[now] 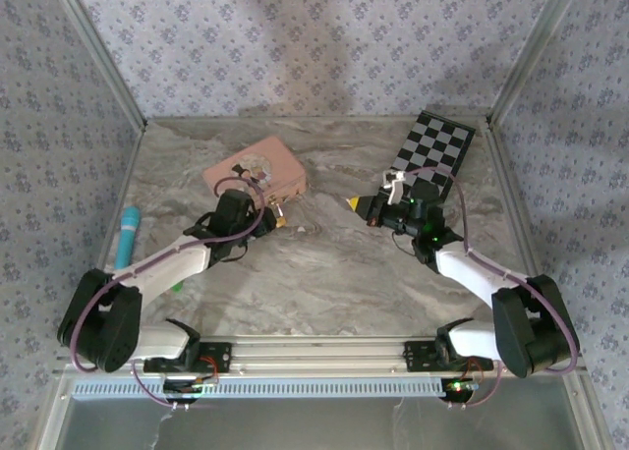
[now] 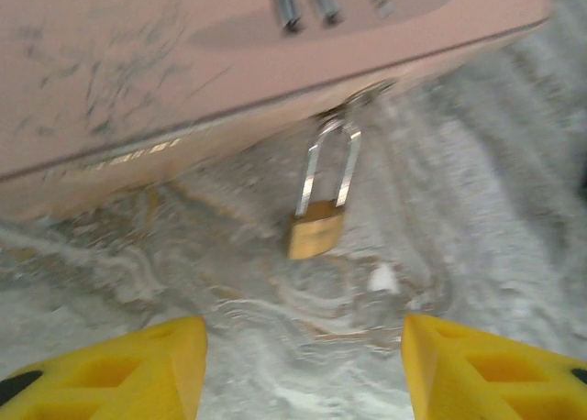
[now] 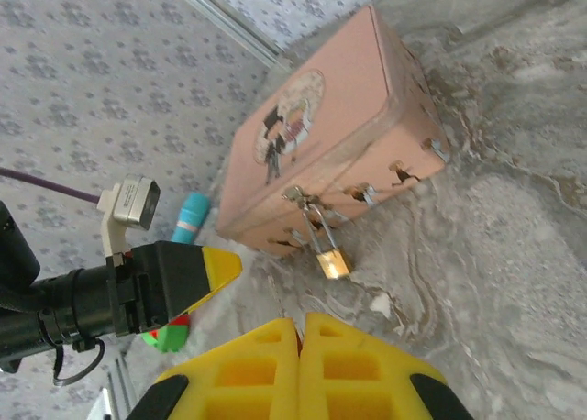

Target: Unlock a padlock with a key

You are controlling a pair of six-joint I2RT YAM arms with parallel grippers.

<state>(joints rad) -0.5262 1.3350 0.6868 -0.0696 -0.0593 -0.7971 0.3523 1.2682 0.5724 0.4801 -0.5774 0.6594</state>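
Two-sided bare marble table between arms | left gripper: fingers apart, nothing between, facing padlock | right gripper: fingers pressed together | padlock hangs at closed pink box front edge, lying on table

The left arm is stretched forward and inward from its base; the left gripper is held low over the table, its yellow jaws set well apart; the right arm is bent inward toward the middle; the right gripper is closed, its jaws pressed flat together.
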